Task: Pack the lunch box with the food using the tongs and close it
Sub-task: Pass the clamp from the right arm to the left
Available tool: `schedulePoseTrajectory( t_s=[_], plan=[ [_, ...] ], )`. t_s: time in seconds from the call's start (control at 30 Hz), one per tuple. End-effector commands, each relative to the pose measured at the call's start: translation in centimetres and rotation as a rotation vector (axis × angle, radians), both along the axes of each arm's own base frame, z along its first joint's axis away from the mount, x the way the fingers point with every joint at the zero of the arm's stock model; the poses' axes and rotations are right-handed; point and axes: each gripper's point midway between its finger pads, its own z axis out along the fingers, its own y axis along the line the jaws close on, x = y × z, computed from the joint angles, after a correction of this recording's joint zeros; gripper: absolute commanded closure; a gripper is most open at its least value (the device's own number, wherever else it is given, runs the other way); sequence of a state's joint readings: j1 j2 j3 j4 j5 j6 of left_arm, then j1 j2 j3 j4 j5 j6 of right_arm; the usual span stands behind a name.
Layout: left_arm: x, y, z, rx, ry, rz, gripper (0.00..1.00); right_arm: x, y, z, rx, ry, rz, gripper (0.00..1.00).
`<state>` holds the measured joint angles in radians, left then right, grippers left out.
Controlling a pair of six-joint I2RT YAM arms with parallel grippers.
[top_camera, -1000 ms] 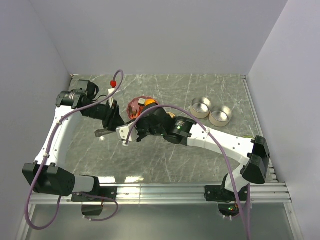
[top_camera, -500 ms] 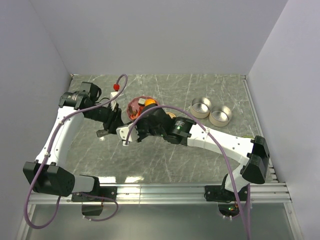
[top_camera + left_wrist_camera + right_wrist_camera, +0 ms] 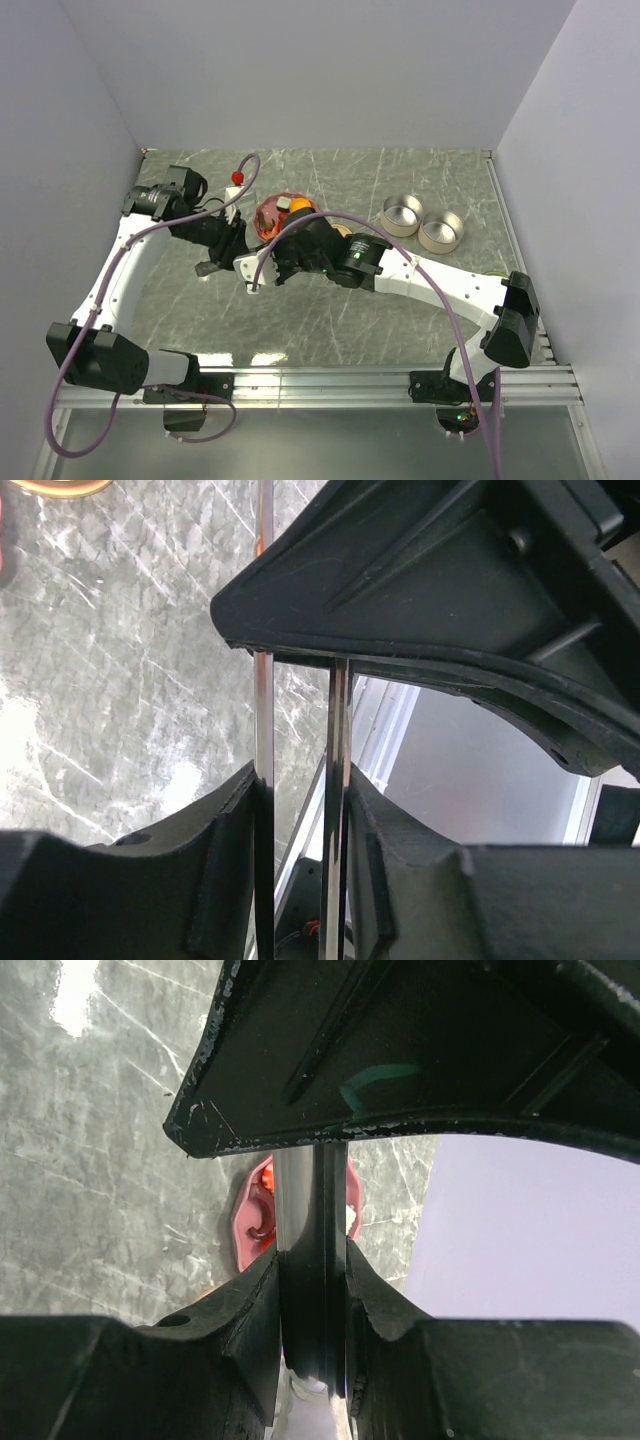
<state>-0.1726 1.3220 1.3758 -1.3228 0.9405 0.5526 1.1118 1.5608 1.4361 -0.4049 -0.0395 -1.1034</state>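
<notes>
Nearest first: the right gripper [image 3: 312, 1290] is closed on a dark shiny strip that fills the gap btwn its fingers. That's prob the tongs seen edge-on, tho its wrist view doesn't show enough to be sure. Just beyond, the left gripper [image 3: 300, 815] is clamped across the tongs [image 3: 337, 730] w/ both thin arms btwn its pads and a slit left btwn them, so the tips are likely not fully pinched

Risk 1: two grippers on one slim tool. If the arms move out of step, the tongs could twist, bend or slide in the pads. Smooth metal + narrow contact = easy slip

Risk 2: the tong tips are hidden under the right wrist in the overhead view, so can't tell where they sit vs the food. A blind push could shove the pink plate [image 3: 259, 215]

Further out, the food sits on that plate: a round orange piece [image 3: 300, 214] at its right edge, w/ a small pale-and-dark block [image 3: 285, 203] to its left. The round one prob rolls if nudged, and squirts out if pinched off-centre or too hard

Last, off to the right & well apart from the plate: a round metal tin [image 3: 403, 212] and a second tin [image 3: 442, 230], prob lunch box + lid, no food visible in either. The long carry gives time to drop a piece. The right forearm also runs near them, so a swing could knock one
</notes>
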Motion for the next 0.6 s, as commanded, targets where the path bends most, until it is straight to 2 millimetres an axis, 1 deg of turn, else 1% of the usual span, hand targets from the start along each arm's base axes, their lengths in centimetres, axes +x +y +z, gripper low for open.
schedulePoseTrajectory(
  t_s=[0.0, 0.03, 0.07, 0.1, 0.13, 0.17, 0.2, 0.23, 0.3, 0.33, 0.37, 0.4, 0.43, 0.47, 0.5, 0.53, 0.57],
  plan=[
    [0.0, -0.3, 0.7, -0.017, -0.052, 0.003, 0.62, 0.5, 0.1, 1.6, 0.039, -0.044, -0.007, 1.0],
    [0.1, -0.3, 0.7, -0.018, -0.053, 0.008, 0.64, 0.5, 0.1, 1.7, 0.043, -0.045, -0.01, 1.0],
    [0.1, -0.3, 0.5, -0.01, -0.043, 0.02, 0.7, 0.5, 0.1, 1.7, 0.046, -0.043, -0.013, 1.0],
    [0.6, -0.3, 0.6, -0.011, -0.059, 0.033, 0.72, 0.6, -0.1, 1.7, 0.05, -0.043, -0.019, 0.99],
    [0.8, -0.3, 0.6, -0.01, -0.06, 0.042, 0.76, 0.6, -0.1, 1.8, 0.054, -0.043, -0.026, 0.95],
    [0.8, -0.3, 0.8, -0.01, -0.054, 0.057, 0.78, 0.7, -0.2, 1.9, 0.064, -0.045, -0.04, 0.93],
    [1.4, -0.4, 1.0, -0.013, -0.078, 0.071, 0.79, 0.7, -0.4, 2.3, 0.078, -0.047, -0.042, 0.91],
    [1.8, -0.3, 1.1, -0.007, -0.079, 0.093, 0.8, 1.0, -0.7, 2.6, 0.08, -0.057, -0.064, 0.83],
    [2.6, -0.2, 1.2, 0.01, -0.076, 0.142, 0.88, 1.1, -1.2, 3.4, 0.102, -0.069, -0.087, 0.72],
    [2.7, -0.1, 1.4, 0.014, -0.084, 0.147, 0.94, 1.0, -1.4, 3.6, 0.117, -0.07, -0.096, 0.56],
    [3.0, 0.0, 1.4, 0.021, -0.087, 0.162, 0.94, 1.0, -1.7, 4.1, 0.134, -0.075, -0.102, 0.5],
    [3.4, 0.3, 1.3, 0.039, -0.101, 0.184, 0.94, 0.7, -2.4, 5.4, 0.168, -0.086, -0.107, 0.43],
    [3.8, 0.4, 1.5, 0.04, -0.126, 0.197, 0.93, 0.5, -2.8, 6.0, 0.186, -0.089, -0.111, 0.34],
    [3.9, 0.4, 1.7, 0.042, -0.137, 0.208, 0.92, 0.2, -3.2, 6.3, 0.199, -0.074, -0.119, 0.3],
    [4.2, 0.7, 1.9, 0.05, -0.163, 0.233, 0.92, -0.2, -4.0, 7.2, 0.222, -0.066, -0.126, 0.27],
    [4.6, 0.7, 1.8, 0.049, -0.162, 0.261, 0.92, -0.6, -4.6, 7.4, 0.213, -0.042, -0.132, 0.22],
    [4.8, 0.8, 1.7, 0.051, -0.16, 0.262, 0.92, -1.1, -5.4, 8.0, 0.239, -0.011, -0.148, 0.17]
  ],
)
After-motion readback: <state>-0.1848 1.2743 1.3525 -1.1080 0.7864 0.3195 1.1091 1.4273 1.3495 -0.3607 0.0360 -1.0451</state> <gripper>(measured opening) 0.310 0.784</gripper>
